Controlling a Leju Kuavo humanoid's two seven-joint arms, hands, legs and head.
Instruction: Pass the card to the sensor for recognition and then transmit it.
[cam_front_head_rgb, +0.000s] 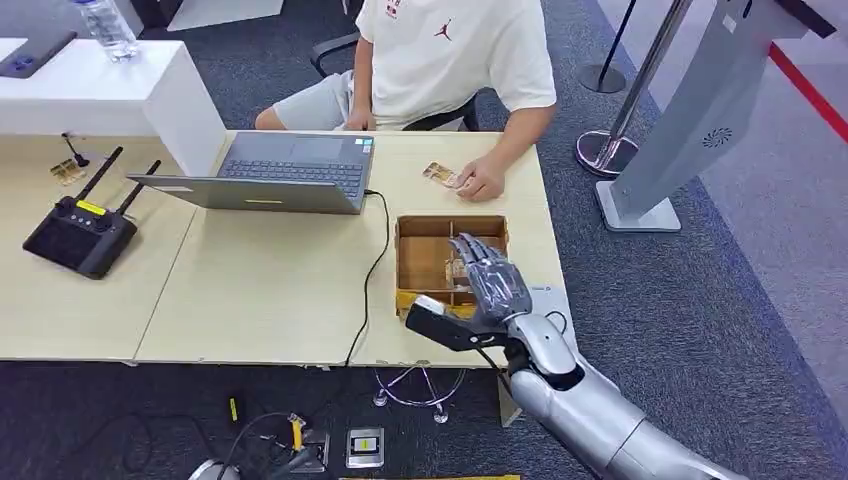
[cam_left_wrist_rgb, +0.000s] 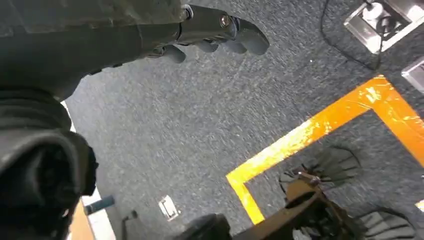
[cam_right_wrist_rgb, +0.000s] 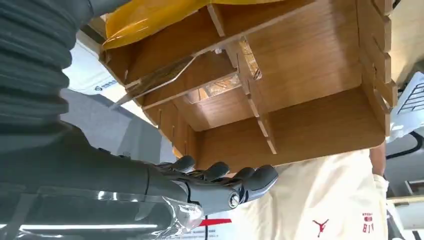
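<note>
Right hand (cam_front_head_rgb: 490, 282), fingers spread and holding nothing, hovers right over the wooden compartment box (cam_front_head_rgb: 412, 262), the card (cam_front_head_rgb: 457, 270) lying just beneath its fingertips, while the left hand (cam_left_wrist_rgb: 220, 32) hangs open above the carpet.

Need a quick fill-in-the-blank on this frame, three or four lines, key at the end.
1. The right hand hovers, fingers spread, over the wooden ____ on the table.
2. The seated person's hand rests on a ____ beside the laptop.
3. The left hand hangs above grey ____ marked with orange tape.
4. The black controller has two ____.

Missing: box; card; carpet; antennas
</note>
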